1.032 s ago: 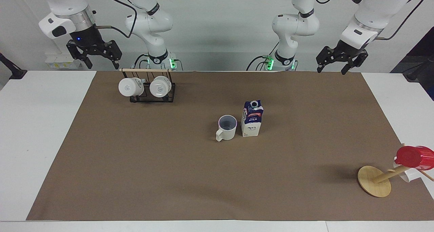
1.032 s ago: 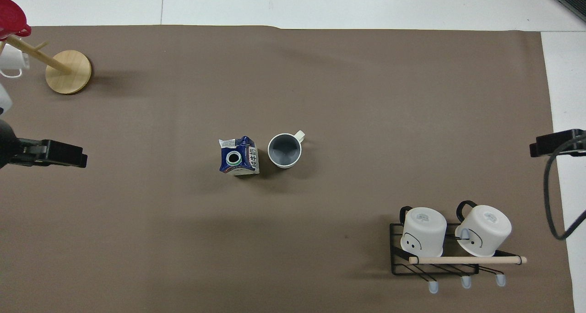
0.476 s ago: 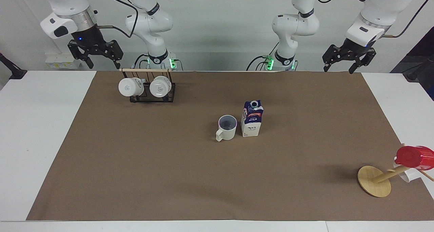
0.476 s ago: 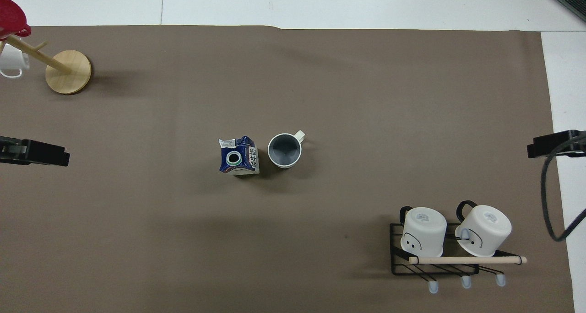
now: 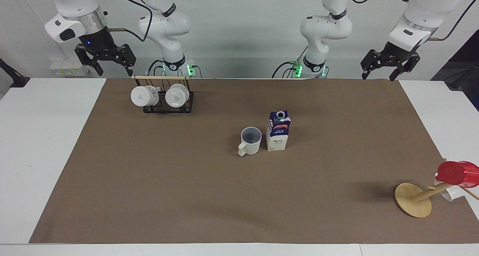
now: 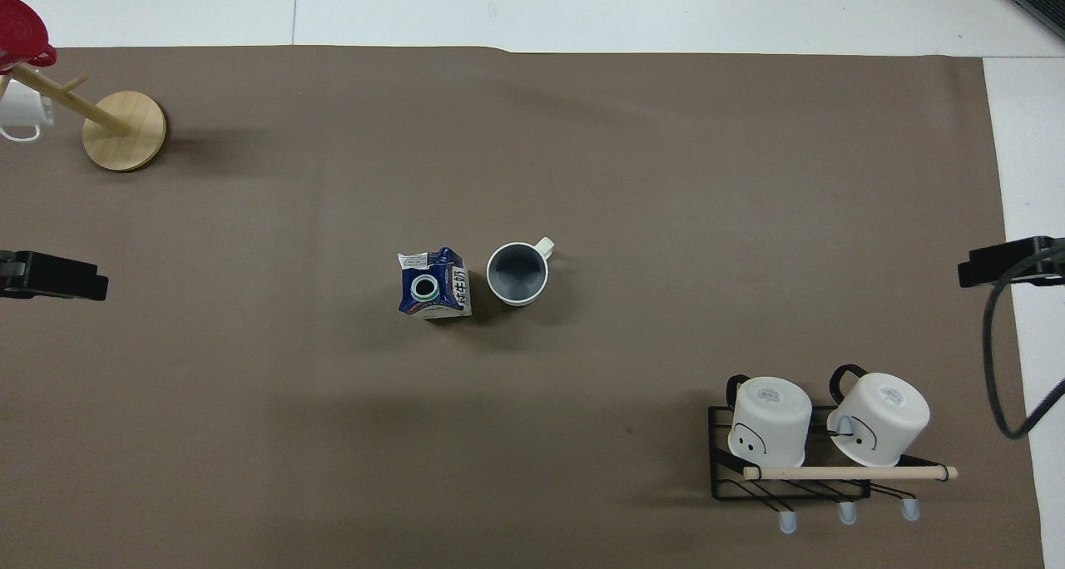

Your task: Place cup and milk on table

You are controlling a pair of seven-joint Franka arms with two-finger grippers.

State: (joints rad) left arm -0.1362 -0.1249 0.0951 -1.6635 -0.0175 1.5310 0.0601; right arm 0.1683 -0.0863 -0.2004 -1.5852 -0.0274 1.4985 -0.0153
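Observation:
The cream-white cup (image 5: 250, 140) (image 6: 517, 274) stands upright on the brown mat (image 5: 239, 196) of the table (image 5: 37, 136), handle pointing away from the robots. The blue-and-white milk carton (image 5: 278, 130) (image 6: 433, 284) stands upright right beside it, toward the left arm's end. My left gripper (image 5: 379, 73) hangs open and empty in the air above the middle of the mat's edge at its own end; only its tip (image 6: 54, 271) shows in the overhead view. My right gripper (image 5: 113, 69) hangs open and empty in the air above the mat at its own end; its tip (image 6: 1003, 261) shows at the overhead view's edge.
A black wire rack (image 5: 168, 104) (image 6: 799, 461) with a wooden bar holds two white mugs near the right arm's base. A wooden mug tree (image 5: 413, 200) (image 6: 125, 130) with a red cup (image 5: 457, 173) and a white mug stands at the left arm's end, far from the robots.
My left gripper has risen and drawn back toward its own end of the table. My right gripper has barely moved. The cup and the milk have not moved.

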